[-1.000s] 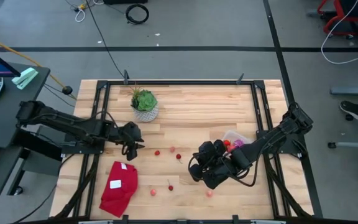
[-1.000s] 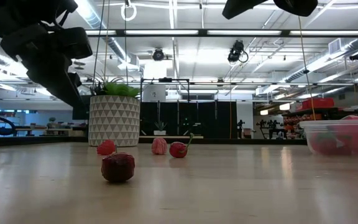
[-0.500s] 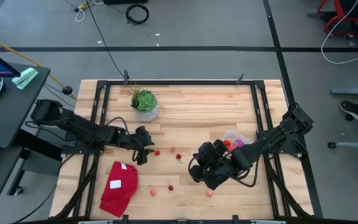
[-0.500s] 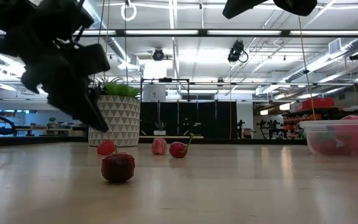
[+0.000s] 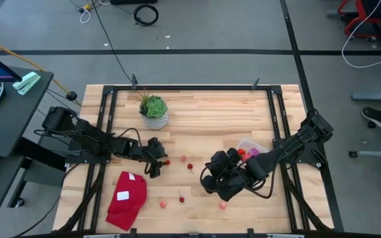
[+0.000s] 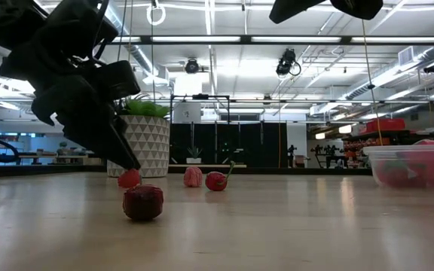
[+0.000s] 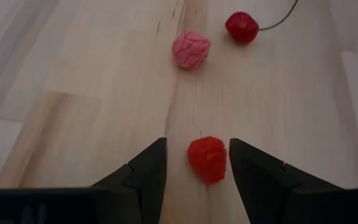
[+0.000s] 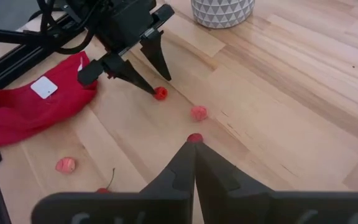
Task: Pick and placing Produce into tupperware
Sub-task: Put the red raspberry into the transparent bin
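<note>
Left end effector (image 7: 197,163) now astride red raspberry (image 7: 207,158), contact unclear.

both arms are matte black throughout, built of slim tubular links joined by chunkier, boxy joint housings, with loops of thin black cable running along and spilling out near the wrists. the left claw (image 7: 191,168) ends in two flat dark fingers (image 7: 143,177) with angular, wedge-shaped tips and a faint seam where each pad meets its carrier. the right claw (image 8: 194,152) has two similar black fingers that taper to a point above a broad, plain black crossbar.
</note>
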`<state>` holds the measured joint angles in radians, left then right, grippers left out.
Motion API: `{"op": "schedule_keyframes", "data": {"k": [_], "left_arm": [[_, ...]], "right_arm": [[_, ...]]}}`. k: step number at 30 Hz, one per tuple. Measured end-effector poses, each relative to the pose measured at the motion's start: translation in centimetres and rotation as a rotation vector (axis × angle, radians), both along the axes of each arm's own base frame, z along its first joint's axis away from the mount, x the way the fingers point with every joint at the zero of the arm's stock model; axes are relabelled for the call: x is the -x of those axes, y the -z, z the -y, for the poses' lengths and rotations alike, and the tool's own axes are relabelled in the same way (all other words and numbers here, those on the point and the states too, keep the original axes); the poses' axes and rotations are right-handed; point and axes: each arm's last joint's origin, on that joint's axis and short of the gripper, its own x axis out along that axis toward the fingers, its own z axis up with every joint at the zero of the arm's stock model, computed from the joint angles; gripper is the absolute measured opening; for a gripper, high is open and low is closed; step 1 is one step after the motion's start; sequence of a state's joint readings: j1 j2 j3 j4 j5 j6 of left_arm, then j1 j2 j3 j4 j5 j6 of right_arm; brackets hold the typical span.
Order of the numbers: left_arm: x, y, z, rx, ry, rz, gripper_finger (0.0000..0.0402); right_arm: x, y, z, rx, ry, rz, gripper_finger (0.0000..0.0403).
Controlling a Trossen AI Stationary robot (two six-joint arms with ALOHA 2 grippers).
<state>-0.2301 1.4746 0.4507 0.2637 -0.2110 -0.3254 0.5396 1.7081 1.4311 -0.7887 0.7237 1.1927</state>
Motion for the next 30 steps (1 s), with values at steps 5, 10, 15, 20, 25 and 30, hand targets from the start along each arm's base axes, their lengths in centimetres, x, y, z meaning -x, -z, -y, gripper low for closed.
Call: {"op": "schedule_keyframes", "data": {"k": [5, 10, 15, 20, 25, 30], "left_arm": [[0.1, 0.0, 0.2, 0.027, -0.017, -0.003, 0.0174], [0.1, 0.4, 0.7, 0.039, -0.013, -0.015, 0.0172], [0.1, 1.3, 0.9, 0.0, -0.036, -0.038, 0.0172], [-0.1, 1.7, 0.9, -0.017, -0.053, -0.037, 0.0172], [-0.1, 1.7, 0.9, -0.008, -0.064, -0.035, 0.0171], [-0.1, 1.7, 0.8, -0.013, -0.067, -0.034, 0.0139]], "right_arm": [[0.0, 0.0, 0.0, 0.0, 0.0, 0.0, 0.0018], [0.0, 0.0, 0.0, 0.0, 0.0, 0.0, 0.0018], [0.0, 0.0, 0.0, 0.0, 0.0, 0.0, 0.0018], [0.0, 0.0, 0.0, 0.0, 0.0, 0.0, 0.0018], [0.0, 0.0, 0.0, 0.001, 0.0, -0.001, 0.0018], [0.0, 0.0, 0.0, 0.001, 0.0, -0.002, 0.0018]]}}
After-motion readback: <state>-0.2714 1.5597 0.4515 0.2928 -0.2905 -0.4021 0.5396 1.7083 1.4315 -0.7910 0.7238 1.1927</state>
